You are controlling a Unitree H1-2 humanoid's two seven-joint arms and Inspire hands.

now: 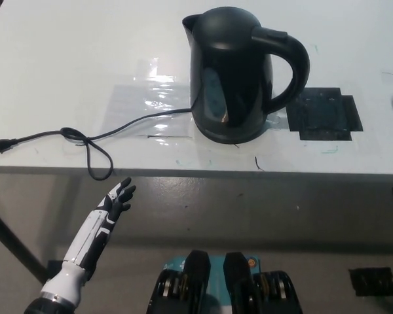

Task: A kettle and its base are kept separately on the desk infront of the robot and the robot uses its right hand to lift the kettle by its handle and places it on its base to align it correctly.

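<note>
Black kettle (239,72) of glossy plastic, rounded body with a domed lid, a pointed spout at its upper left and a thick loop handle (291,62) on its right side. It stands upright on its base (230,134), of which only a dark round rim shows beneath the body, near the front edge of the counter (65,52). The counter is a flat white surface, faintly scuffed, with a clear shiny film patch (141,101) to the kettle's left. A thin black cord (105,134) runs leftward from the base, loops once near the front edge and ends in a plug (0,145) at the far left. Just right of the kettle lies a flat matte black square patch (324,116). Open surface lies behind and left of the kettle. The white left hand (118,196) hangs below the counter's front edge, empty, fingers loosely spread. Only blurred dark fragments show at the right border; whether the right hand is among them cannot be told.
</note>
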